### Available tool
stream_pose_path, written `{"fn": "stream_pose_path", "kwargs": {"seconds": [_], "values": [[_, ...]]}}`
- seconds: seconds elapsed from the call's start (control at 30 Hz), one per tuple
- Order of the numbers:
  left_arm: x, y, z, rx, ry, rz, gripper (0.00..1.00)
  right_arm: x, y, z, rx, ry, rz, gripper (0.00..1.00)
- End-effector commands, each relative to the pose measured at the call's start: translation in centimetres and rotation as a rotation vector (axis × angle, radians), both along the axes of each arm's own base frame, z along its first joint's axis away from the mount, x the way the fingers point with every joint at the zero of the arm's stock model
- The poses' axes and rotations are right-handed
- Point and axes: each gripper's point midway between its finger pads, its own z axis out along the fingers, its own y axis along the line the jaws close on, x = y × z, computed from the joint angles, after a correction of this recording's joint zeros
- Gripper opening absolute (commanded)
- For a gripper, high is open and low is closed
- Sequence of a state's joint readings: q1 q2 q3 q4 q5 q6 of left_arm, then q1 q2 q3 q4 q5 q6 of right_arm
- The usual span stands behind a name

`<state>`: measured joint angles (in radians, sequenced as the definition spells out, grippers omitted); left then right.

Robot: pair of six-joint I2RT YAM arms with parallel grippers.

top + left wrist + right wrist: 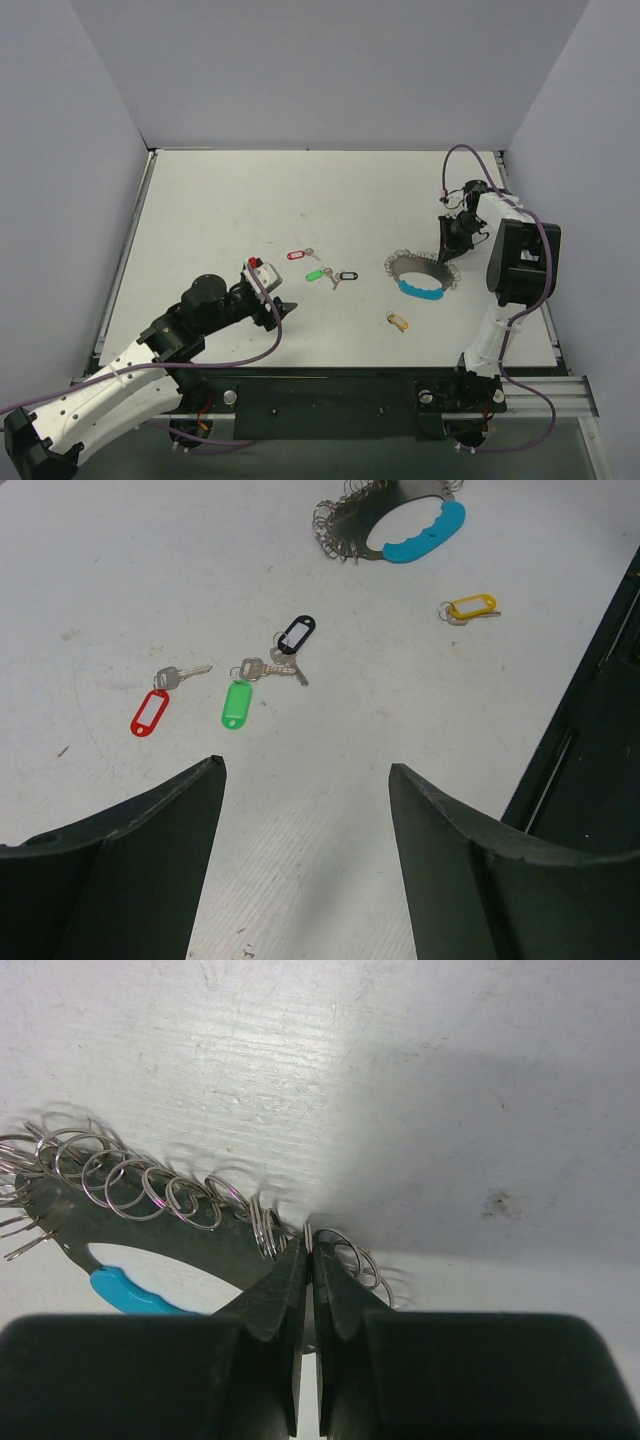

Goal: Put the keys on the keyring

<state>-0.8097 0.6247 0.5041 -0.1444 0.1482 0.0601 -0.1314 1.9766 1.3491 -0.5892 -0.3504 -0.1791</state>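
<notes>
We pinch the keyring (180, 1245) at its rim with the right gripper (309, 1245), likely anchoring it. Left gripper (305, 770) hangs spread, facing the keys (237, 702).

I see a white tabletop (250, 200), lightly scuffed; pale grey walls (330, 70) close it in on three sides; a black rail (330, 402) lines its near edge.

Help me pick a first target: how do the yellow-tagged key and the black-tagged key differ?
The yellow-tagged key lies alone; the black-tagged key lies against the green-tagged key. The yellow one lies nearer the arms' bases than the black one. Both are small silver keys with oblong tags, loose on the table, off the keyring.
</notes>
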Motion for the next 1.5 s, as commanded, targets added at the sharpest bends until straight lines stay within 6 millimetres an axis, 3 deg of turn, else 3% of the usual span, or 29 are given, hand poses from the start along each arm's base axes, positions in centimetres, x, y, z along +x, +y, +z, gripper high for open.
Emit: {"fn": "stream_pose_path", "kwargs": {"seconds": [0.0,0.17,0.53,0.73,0.87,0.93,1.07,1.2,1.47], "values": [[0.1,-0.4,2.5,-0.043,-0.042,-0.015,0.77,0.3,-0.7,2.1,-0.018,-0.048,-0.013,0.00],[0.1,-0.4,2.6,-0.047,-0.042,-0.016,0.77,1.1,-1.2,5.3,-0.044,-0.154,0.009,0.00],[0.0,-0.1,3.6,-0.084,-0.064,-0.003,0.77,0.7,0.5,15.4,-0.027,-0.393,0.198,0.00],[-0.2,0.1,6.8,-0.212,-0.128,0.005,0.77,-2.1,4.5,21.5,-0.061,-0.469,0.524,0.00],[-1.1,-0.9,9.8,-0.324,-0.157,-0.058,0.77,-5.4,9.0,24.8,-0.023,-0.541,0.813,0.00],[-1.8,-1.6,10.9,-0.363,-0.162,-0.111,0.75,-7.8,11.9,25.4,0.049,-0.570,0.987,0.00],[-2.9,-2.9,11.9,-0.443,-0.136,-0.203,0.67,-11.6,15.7,25.1,0.178,-0.610,1.280,0.00],[-3.6,-3.7,10.6,-0.496,-0.090,-0.235,0.63,-14.2,18.8,23.2,0.270,-0.560,1.447,0.00],[-5.7,-5.6,7.9,-0.512,-0.098,-0.251,0.63,-18.3,22.9,20.8,0.450,-0.446,1.599,0.00]]}}
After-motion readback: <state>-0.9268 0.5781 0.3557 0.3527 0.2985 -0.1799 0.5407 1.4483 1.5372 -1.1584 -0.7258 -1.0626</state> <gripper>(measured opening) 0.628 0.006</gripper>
